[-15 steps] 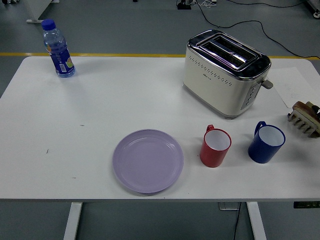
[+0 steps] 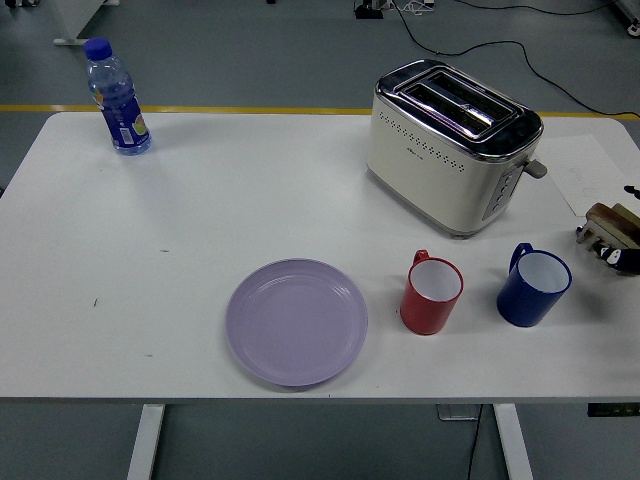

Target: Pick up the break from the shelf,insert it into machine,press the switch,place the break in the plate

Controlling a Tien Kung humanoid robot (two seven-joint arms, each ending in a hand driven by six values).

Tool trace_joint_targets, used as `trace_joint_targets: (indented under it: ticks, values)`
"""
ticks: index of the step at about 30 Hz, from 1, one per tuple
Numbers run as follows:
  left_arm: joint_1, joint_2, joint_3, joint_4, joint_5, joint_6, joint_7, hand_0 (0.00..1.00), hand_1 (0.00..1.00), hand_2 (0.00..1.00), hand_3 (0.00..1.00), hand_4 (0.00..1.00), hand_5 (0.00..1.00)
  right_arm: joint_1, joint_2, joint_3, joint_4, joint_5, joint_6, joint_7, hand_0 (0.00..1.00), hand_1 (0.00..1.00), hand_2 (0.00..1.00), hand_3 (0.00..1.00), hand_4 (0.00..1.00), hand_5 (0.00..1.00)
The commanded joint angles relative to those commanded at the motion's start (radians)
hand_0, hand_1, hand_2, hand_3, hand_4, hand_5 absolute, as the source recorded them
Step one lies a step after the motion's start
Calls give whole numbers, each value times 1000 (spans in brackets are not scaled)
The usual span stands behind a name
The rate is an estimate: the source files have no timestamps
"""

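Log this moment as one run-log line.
stage: reaching for rack | right hand: at rack, table's right edge | toaster: slots empty | plate: empty | left hand: not in view

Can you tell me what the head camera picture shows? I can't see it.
A cream toaster stands on a white table, with a purple plate, red cup and blue cup nearer, a water bottle far left.

Plate (image 2: 296,322) left of two mugs (image 2: 431,294)
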Motion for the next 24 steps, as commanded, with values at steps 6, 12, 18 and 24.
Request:
trace_joint_targets:
  ticks: [6, 12, 18, 24]
  values:
    - [-1, 1, 7, 0, -13, 2, -1, 686, 693, 674, 563, 282, 835, 58, -14, -54, -50, -40, -26, -55, 832, 812, 833, 839, 857, 209]
    - [-3, 2, 6, 0, -18, 3, -1, 686, 692, 675, 563, 283, 837, 105, -11, -89, -93, -55, -36, -90, 757, 735, 746, 776, 787, 159]
    - [-4, 2, 9, 0, -25, 4, -2, 686, 692, 675, 563, 283, 836, 124, -9, -101, -121, -55, -26, -104, 676, 673, 677, 724, 716, 97]
    - [-4, 2, 8, 0, -22, 3, 0, 686, 691, 676, 563, 283, 837, 148, -10, -124, -146, -81, -24, -114, 566, 597, 607, 665, 634, 26]
